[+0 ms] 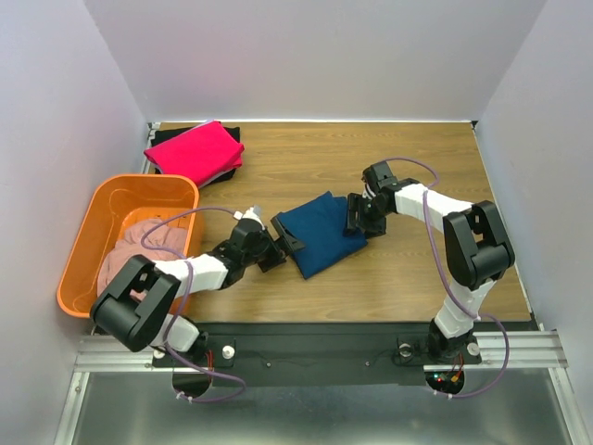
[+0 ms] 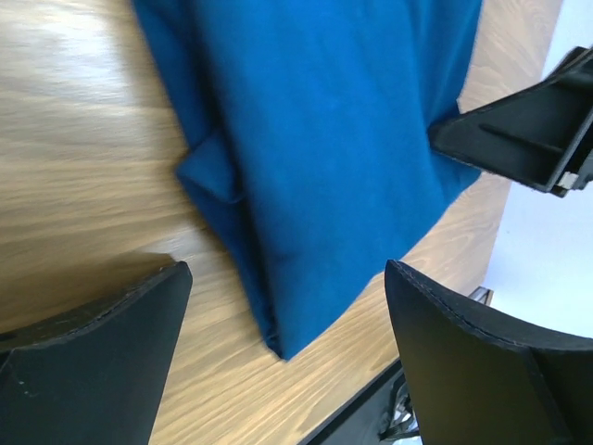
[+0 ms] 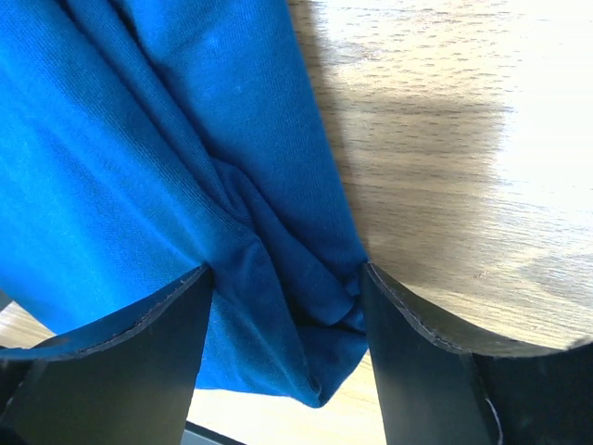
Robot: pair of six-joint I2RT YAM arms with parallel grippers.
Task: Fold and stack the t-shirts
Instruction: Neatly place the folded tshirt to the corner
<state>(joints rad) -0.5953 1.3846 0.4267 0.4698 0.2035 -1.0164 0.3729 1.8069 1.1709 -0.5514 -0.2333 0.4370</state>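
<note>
Wooden table (image 1: 417, 278): bright pink t-shirt (image 1: 193, 148) folded on a black one (image 1: 233, 135) at the far corner; navy t-shirt (image 1: 320, 232) folded mid-table, left gripper (image 1: 283, 250) spread wide beside it, right gripper (image 1: 354, 215) straddling its edge, grip unclear; pale pink t-shirt (image 1: 139, 243) unfolded in the basket (image 1: 93, 222)

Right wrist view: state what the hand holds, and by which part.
Cannot be told: the right hand straddles a bunched edge fold of the navy blue cloth t-shirt, clamping unclear.
</note>
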